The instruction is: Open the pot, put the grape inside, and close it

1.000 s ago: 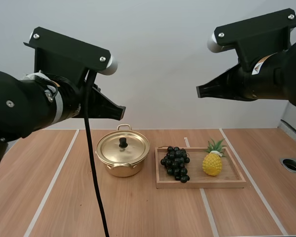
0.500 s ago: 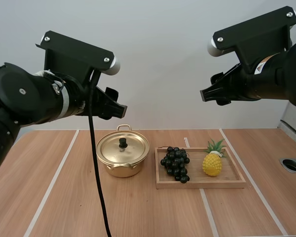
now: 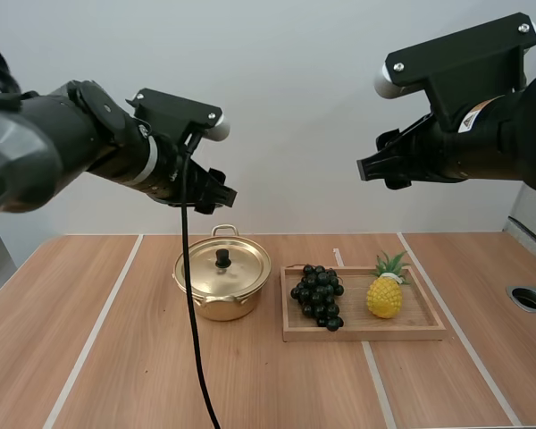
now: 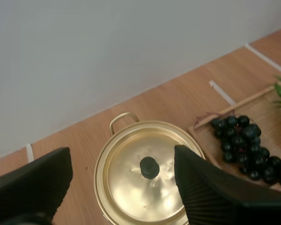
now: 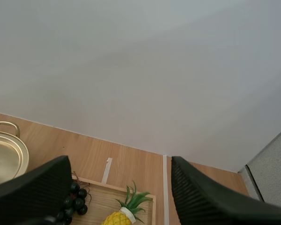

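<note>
Over the pale wooden surface (image 3: 116, 357), left tool (image 3: 217, 194) hangs above the round golden metal pot (image 3: 219, 308), fingers wide apart. Right tool (image 3: 380, 167) also wide, high over the flat wooden tray (image 3: 366, 331). Pot's lid (image 3: 239, 270) on. Bunch of dark grapes (image 3: 318, 295) lies at the tray's pot-side end, beside a yellow toy pineapple (image 3: 384, 297).

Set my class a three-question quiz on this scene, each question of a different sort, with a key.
1. True or false: the lid sits on the pot.
2. What shares the wooden tray with the grapes? A: a banana. B: a pineapple. C: wet wipes.
3. Fill in: the left gripper and the right gripper are both ____ (open or shut).

Key: 1 true; 2 B; 3 open.
</note>
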Motion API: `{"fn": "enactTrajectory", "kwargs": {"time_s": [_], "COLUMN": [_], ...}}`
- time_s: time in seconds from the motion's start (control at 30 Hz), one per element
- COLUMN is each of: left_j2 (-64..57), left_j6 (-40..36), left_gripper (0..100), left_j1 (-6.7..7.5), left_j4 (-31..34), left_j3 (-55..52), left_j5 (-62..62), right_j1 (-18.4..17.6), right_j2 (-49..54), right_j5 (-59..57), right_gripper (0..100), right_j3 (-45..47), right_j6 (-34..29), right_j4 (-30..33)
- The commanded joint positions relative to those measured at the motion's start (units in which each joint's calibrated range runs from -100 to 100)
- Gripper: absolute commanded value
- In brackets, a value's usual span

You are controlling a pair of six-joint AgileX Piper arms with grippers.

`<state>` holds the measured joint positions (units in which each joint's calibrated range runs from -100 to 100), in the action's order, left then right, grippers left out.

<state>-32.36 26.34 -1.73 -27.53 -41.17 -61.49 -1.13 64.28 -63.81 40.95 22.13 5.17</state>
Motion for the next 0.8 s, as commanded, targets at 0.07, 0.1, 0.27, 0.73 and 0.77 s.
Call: {"fn": "enactTrajectory", "kwargs": {"time_s": [0.07,0.1,0.27,0.73,0.77], "left_j2": [7.16,8.10,11.98,18.22,18.83], "left_j6": [1.43,1.43,2.25,0.44,0.19], "left_gripper": [100,100,100,100,100], "left_j1": [-0.08,-0.08,1.70,4.45,4.45], "left_j4": [-1.11,-1.04,-0.75,3.36,3.94], "left_j3": [1.61,1.88,2.03,2.28,2.74], "left_j5": [-0.18,-0.64,-1.61,1.02,1.08], "right_j1": [0.31,0.31,0.31,0.31,0.31], "right_j2": [0.24,0.24,0.24,0.24,0.24], "right_j5": [1.70,1.70,1.70,0.85,0.85], "right_gripper": [100,100,100,100,100], "right_j3": [-0.55,-0.55,-0.55,-0.55,-0.55], "right_j6": [0.41,0.52,0.52,0.53,0.53], "right_j4": [-0.12,-0.12,-0.12,-0.12,-0.12]}}
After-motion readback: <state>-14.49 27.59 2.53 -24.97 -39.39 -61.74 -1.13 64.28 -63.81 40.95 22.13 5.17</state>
